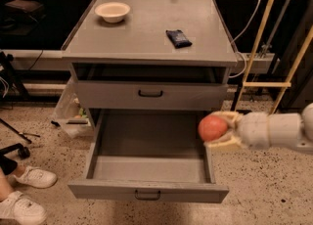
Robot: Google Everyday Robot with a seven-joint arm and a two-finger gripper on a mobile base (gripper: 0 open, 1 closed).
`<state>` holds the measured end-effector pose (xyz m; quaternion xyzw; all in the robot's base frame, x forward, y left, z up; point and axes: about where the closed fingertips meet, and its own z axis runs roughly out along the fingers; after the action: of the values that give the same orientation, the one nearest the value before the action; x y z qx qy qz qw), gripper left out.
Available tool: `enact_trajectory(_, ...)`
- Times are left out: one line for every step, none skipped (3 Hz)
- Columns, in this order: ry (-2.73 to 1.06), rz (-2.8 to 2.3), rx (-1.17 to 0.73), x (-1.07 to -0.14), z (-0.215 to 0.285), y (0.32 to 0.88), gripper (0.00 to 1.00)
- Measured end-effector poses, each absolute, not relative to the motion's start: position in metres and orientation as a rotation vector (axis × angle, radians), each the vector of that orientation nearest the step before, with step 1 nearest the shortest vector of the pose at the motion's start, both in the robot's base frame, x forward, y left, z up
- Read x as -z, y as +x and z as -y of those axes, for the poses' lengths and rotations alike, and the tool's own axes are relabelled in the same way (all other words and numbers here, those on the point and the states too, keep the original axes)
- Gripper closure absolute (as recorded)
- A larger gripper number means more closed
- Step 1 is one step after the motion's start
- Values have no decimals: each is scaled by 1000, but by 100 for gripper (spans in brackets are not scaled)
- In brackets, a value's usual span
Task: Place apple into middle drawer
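Observation:
The apple (212, 128), round and red-orange, sits between the cream fingers of my gripper (220, 130), which is shut on it. The gripper reaches in from the right on a pale arm and holds the apple just above the right wall of the middle drawer (146, 190). That grey drawer is pulled fully out, with a small dark loop handle on its front, and its inside holds nothing I can see. The alike grey drawer (150, 95) above it is shut.
A cream bowl (112, 11) and a dark blue packet (178, 38) lie on the cabinet top (146, 28). A person's white shoes (24, 194) are at the lower left on the speckled floor. Wooden poles (259, 43) and cables stand at the right.

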<state>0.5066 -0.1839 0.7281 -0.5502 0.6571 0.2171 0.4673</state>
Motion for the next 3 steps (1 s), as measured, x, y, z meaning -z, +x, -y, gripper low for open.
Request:
enact_trajectory(-1559, -1617, -683, -637, 123, 465, 100)
enact_trajectory(-1573, -1619, -690, -631, 118, 461, 100)
enact_trajectory(-1572, -1609, -682, -620, 104, 461, 100)
